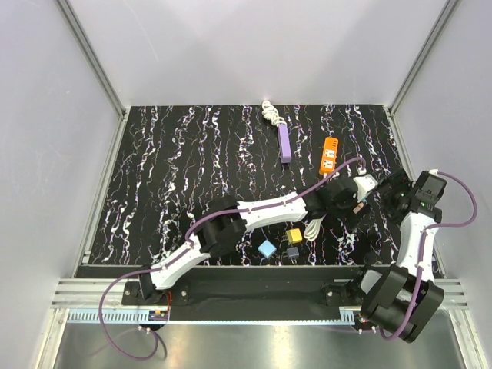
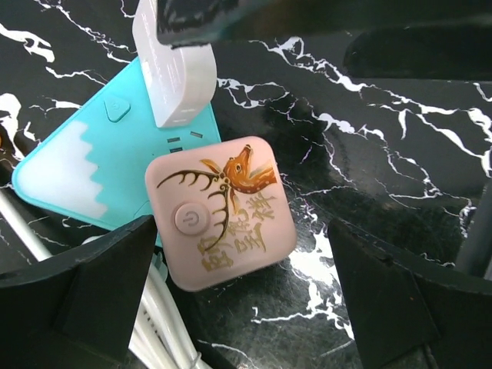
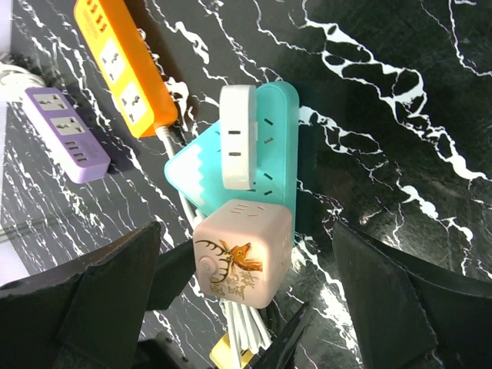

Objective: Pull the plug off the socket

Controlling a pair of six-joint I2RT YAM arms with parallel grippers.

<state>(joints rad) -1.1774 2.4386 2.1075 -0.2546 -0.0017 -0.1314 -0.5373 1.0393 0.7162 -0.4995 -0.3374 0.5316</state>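
A teal socket strip (image 2: 84,161) lies on the black marbled table. A pink cube plug with a deer print (image 2: 223,215) and a white plug (image 2: 173,73) sit in it. My left gripper (image 2: 240,224) is open right above the pink cube, one finger on each side, not closed on it. My right gripper (image 3: 244,227) is open too and hovers higher over the same cube (image 3: 242,254), the white plug (image 3: 237,138) and the strip (image 3: 277,154). In the top view both grippers, the left (image 1: 350,196) and the right (image 1: 388,196), meet at the right and hide the strip.
An orange power strip (image 1: 329,154) and a purple one (image 1: 284,143) with a coiled white cord (image 1: 269,111) lie behind. White cable (image 1: 313,228), a yellow cube (image 1: 294,235), a blue cube (image 1: 267,248) and a small grey piece (image 1: 292,250) lie near the front edge.
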